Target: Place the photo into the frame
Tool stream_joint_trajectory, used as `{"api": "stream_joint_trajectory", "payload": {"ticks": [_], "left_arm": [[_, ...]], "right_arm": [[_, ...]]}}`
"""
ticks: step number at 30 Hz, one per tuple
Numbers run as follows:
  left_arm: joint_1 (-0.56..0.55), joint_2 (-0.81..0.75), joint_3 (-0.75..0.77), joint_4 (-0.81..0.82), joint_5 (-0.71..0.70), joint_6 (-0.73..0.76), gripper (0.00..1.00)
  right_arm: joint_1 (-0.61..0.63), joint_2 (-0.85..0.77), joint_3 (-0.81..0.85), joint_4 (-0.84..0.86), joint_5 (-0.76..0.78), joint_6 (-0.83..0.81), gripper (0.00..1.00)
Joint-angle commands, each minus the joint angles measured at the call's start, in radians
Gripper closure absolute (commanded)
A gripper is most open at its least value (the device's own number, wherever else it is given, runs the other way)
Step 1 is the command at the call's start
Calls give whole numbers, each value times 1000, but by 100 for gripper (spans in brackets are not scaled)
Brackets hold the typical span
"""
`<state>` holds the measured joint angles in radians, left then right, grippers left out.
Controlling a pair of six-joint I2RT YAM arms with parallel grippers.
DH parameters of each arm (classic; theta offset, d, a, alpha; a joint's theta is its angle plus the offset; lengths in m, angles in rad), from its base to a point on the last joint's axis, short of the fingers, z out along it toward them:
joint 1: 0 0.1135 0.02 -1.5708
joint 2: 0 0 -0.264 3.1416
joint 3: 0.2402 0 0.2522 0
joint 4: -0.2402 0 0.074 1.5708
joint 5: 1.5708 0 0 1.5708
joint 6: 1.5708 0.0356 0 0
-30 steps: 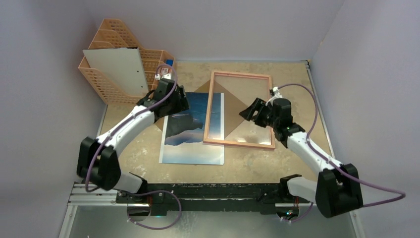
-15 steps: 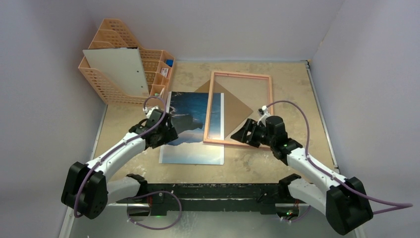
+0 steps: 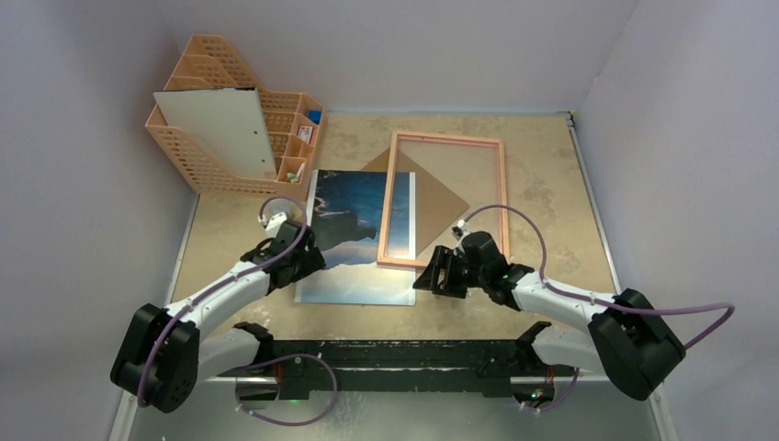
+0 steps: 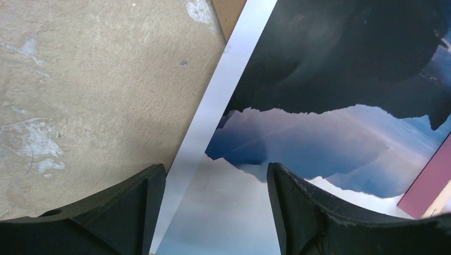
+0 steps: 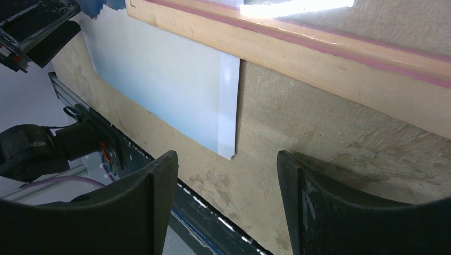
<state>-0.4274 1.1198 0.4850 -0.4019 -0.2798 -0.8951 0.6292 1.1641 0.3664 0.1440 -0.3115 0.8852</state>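
Observation:
The photo (image 3: 354,239) lies face up on the table, sea and dark mountains showing; its right edge goes under the frame. It fills the right side of the left wrist view (image 4: 330,106) and shows pale in the right wrist view (image 5: 175,90). The pink frame (image 3: 502,202) lies flat to its right, over a brown backing board (image 3: 441,197); its wooden rail crosses the right wrist view (image 5: 340,74). My left gripper (image 3: 308,262) is open, low over the photo's left edge (image 4: 215,175). My right gripper (image 3: 427,280) is open and empty, by the photo's near right corner, below the frame's near rail.
An orange mesh file rack (image 3: 211,101) with a white board (image 3: 225,129) leaning on it stands at the back left. The table's black front rail (image 3: 386,354) runs along the near edge, also seen in the right wrist view (image 5: 127,154).
Both arms have drawn back toward the near edge and lowered. The left gripper went from the photo's top to its left edge; the right gripper went from over the frame to its near left corner.

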Motion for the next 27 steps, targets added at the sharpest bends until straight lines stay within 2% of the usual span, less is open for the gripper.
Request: {"api": "stream_joint_trajectory", "payload": {"ticks": [1,4,6,11,15,19,23,27], "left_arm": [[3,-20,-18,76,-35,-32,28],[3,-62,-19,49,-32,-40,28],[3,-99,-16,-3,-32,-62,28],[3,-161,56,-164,-63,-103,28],[4,-172,191,-283,-130,-101,27],[30,-165,326,-334,-164,-59,26],[120,-135,465,-352,-117,21,25],[207,-98,576,-360,-43,83,25]], "right_arm": [[27,13,-12,68,58,51,30],[61,14,15,79,89,41,32],[129,1,75,46,172,3,33],[305,59,321,-65,369,-206,33],[464,190,496,-138,550,-381,32],[648,334,626,-179,735,-561,31],[799,534,735,-260,909,-662,30],[888,697,811,-323,1033,-715,30]]}}
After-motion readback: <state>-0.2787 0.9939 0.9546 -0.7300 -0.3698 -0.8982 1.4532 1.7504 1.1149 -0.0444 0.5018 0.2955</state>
